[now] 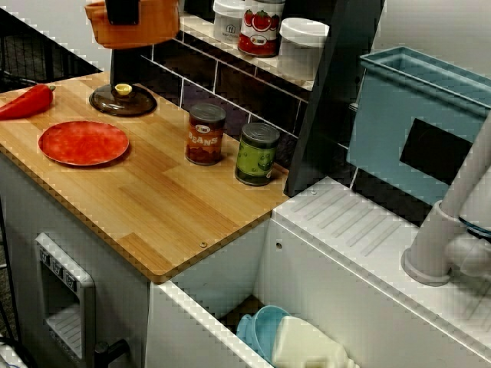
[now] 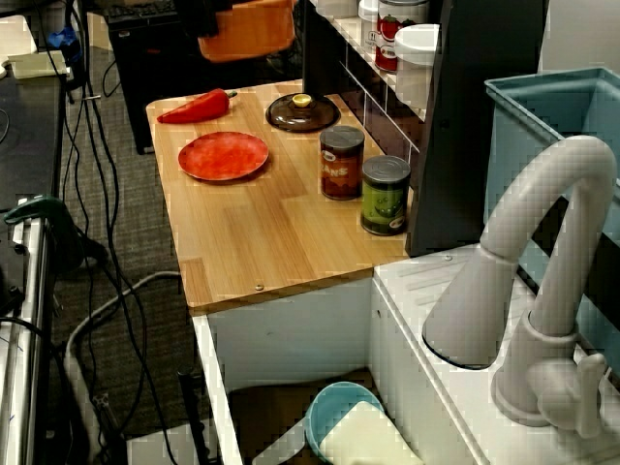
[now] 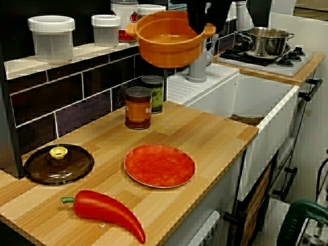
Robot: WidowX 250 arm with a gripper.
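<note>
Red pepper [image 3: 105, 212] and red plate [image 3: 159, 165] lie flat on counter [image 3: 215, 136]. Brown lid [image 3: 59, 164] rests knob-up. Brown can [image 3: 138, 107] and green can [image 3: 154, 93] stand by the wall. Orange pot [image 3: 166, 43] hangs level above the counter because pincer [image 3: 202, 26] is clamped on its rim.

Two views from sink [image 2: 291, 334], one opposite, counter [image 1: 153, 207] shared

Pot [image 1: 157, 29] hanging over counter, blocking overhead. Orange can [image 1: 205, 134] & green can [image 1: 256, 153] crowding back wall. Plate [image 1: 84, 142], pepper [image 1: 27, 102] taking left end. Counter [image 1: 169, 207] front edge + sink-side strip lying open.
</note>
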